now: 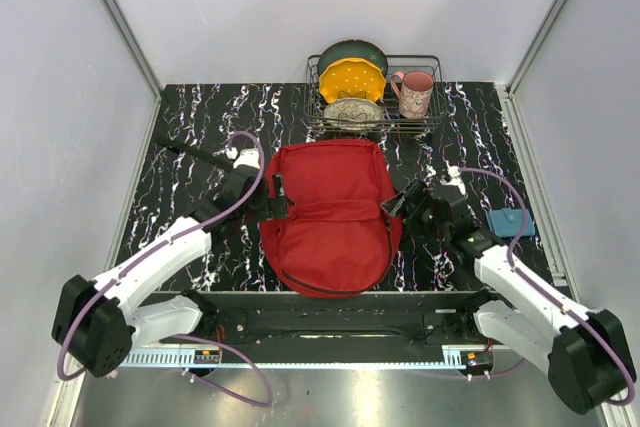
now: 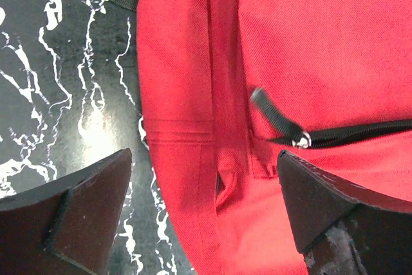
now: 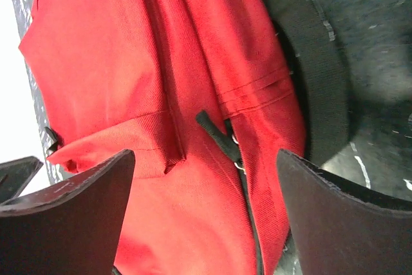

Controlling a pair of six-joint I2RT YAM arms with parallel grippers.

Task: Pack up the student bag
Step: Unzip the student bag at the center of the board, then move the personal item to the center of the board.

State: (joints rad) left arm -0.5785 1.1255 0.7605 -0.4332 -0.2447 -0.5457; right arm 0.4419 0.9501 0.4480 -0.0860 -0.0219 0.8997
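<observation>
The red student bag [image 1: 330, 212] lies flat in the middle of the black marbled table, its zippers closed. My left gripper [image 1: 262, 202] hovers at the bag's left edge. In the left wrist view it [image 2: 205, 159] stands open over the red side seam, near a black zipper pull [image 2: 277, 117]. My right gripper [image 1: 402, 203] is at the bag's right edge. The right wrist view shows it [image 3: 206, 156] open above the red fabric, a black zipper pull [image 3: 215, 130] between the fingers and a black strap [image 3: 322, 75] beside. Neither gripper holds anything.
A wire dish rack [image 1: 437, 97] stands behind the bag with a yellow plate [image 1: 351, 79], other plates and a pink mug [image 1: 415, 92]. A small blue object [image 1: 510, 222] lies at the table's right edge, by the right arm.
</observation>
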